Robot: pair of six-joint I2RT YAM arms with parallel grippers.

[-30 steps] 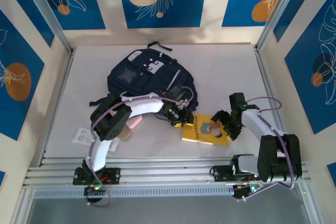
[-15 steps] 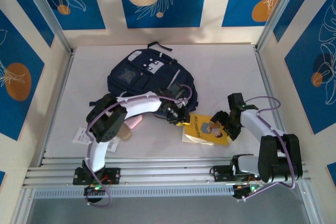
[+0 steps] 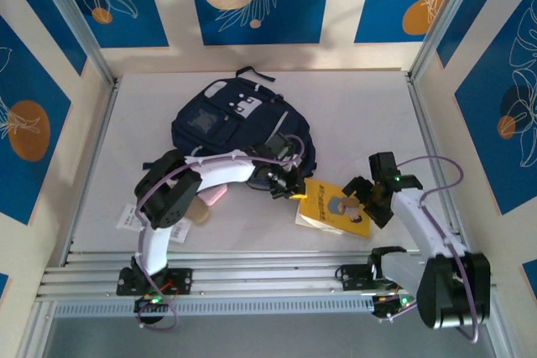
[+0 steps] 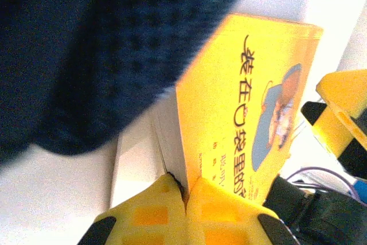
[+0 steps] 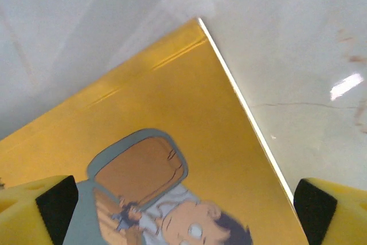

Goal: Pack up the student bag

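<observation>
White card (image 3: 130, 217) near left edge of surface (image 3: 369, 115), untouched. Student bag (image 3: 222, 119) lies flat, far side, left of centre, front patch up, near-right edge just beside book. Left tool (image 4: 184, 192) clamped shut on corner of yellow book (image 3: 334, 207). Right tool (image 3: 365, 200) spread wide over book's right end, gripping nothing. Step, likely: get book into bag. Keep pinch firm, lift low, right tool steadies far end. Thin corner grip may slip. Bag opening not discernible.
</observation>
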